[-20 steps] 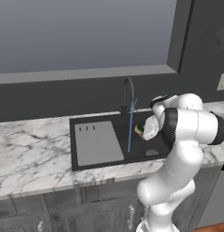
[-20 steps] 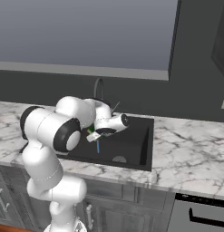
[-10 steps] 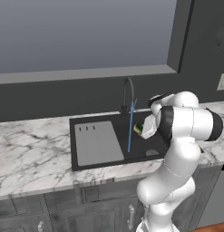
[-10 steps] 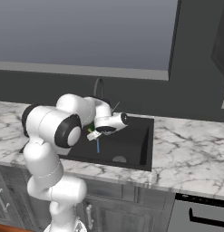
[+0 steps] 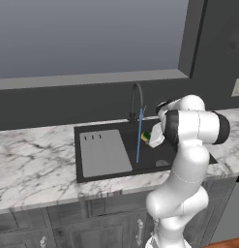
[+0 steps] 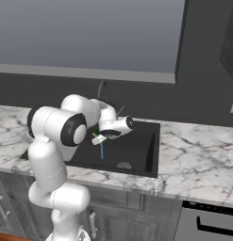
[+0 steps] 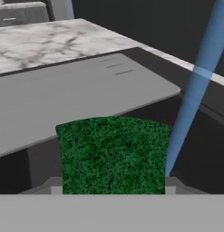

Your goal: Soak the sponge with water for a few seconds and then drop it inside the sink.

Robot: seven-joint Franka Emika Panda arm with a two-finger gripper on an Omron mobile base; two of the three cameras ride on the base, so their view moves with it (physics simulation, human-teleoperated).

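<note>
Claw (image 5: 151, 138) pinched on the sponge (image 7: 113, 154), jaws pressed against its two sides, green scouring face turned toward the hand camera and the yellow layer peeking out in the left base view. Held in the air above the black basin of the sink (image 5: 116, 170), not resting on anything. Right beside the sponge, the water (image 5: 139, 135): a thin blue stream falling straight from the arched faucet (image 5: 136, 99) to the basin floor. In the hand view, stream running along the sponge's right edge, touching or very nearly so; hard to tell from these pictures whether the flow actually lands on the block or just grazes past it.

Judged progress: pickup done, tap running, sponge brought to the stream, so likely at the start of the soak or within it. Probably needs a nudge sideways to sit squarely under the flow. Left to do: hold under the water a few seconds, then spread the jaws and let the sponge fall into the basin, somewhere near the round drain (image 5: 162, 163).

Further out: grey ribbed drainboard (image 5: 104, 152) filling the left part of the sink, white marbled countertop (image 5: 34, 162) around it, dark wall and a large window above.

No brand, label or legible writing anywhere; the three short marks on the drainboard are grooves, not letters.
</note>
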